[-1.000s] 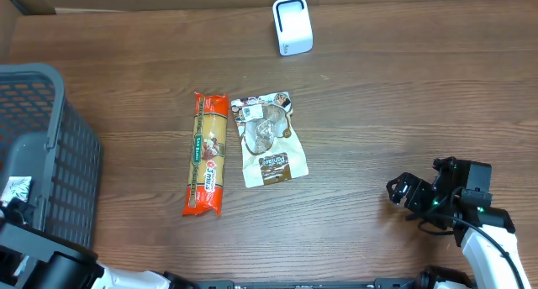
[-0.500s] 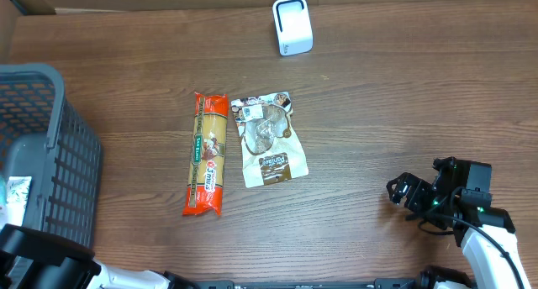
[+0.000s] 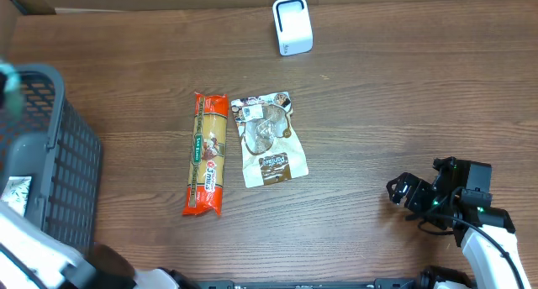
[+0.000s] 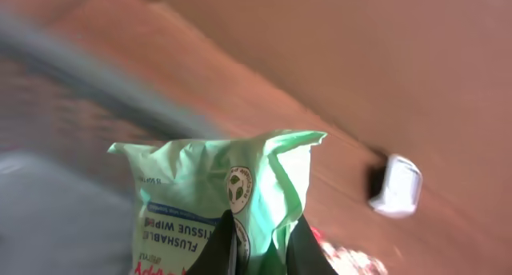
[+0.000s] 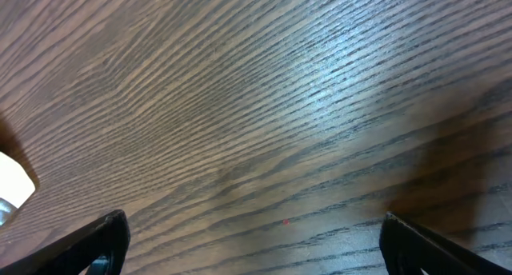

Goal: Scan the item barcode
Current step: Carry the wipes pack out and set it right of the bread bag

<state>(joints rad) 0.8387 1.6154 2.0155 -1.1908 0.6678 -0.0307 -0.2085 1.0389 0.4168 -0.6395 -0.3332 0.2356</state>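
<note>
Room first: desk [image 3: 378,96] is bare wood over most of its right half, from the pouch [image 3: 269,138] across to the right hand [image 3: 402,191] near the front-right corner. That hand sits low over the wood w/ fingers spread wide, nothing btwn them. Grey mesh basket [image 3: 50,146] fills the left edge. White scanner [image 3: 292,26] stands near the far edge, centre, well apart from everything else. Orange pasta pack [image 3: 207,153] lies lengthwise mid-desk, just beside the pouch on its left; a thin strip of wood shows btwn them.

Left hand [image 4: 262,227] is closed on a pale green wipes pack [image 4: 216,175], pinching its lower part, w/ the crimped top edge free above the fingers. Wrist view is motion-blurred; the pack is up off the desk, scanner off to its right in that view.

Writing: wipes pack reads "FLUSHABLE" and "TISSUE WIP…", rest cut off, plus a round seal logo. Print on pasta pack and pouch too small to read.
</note>
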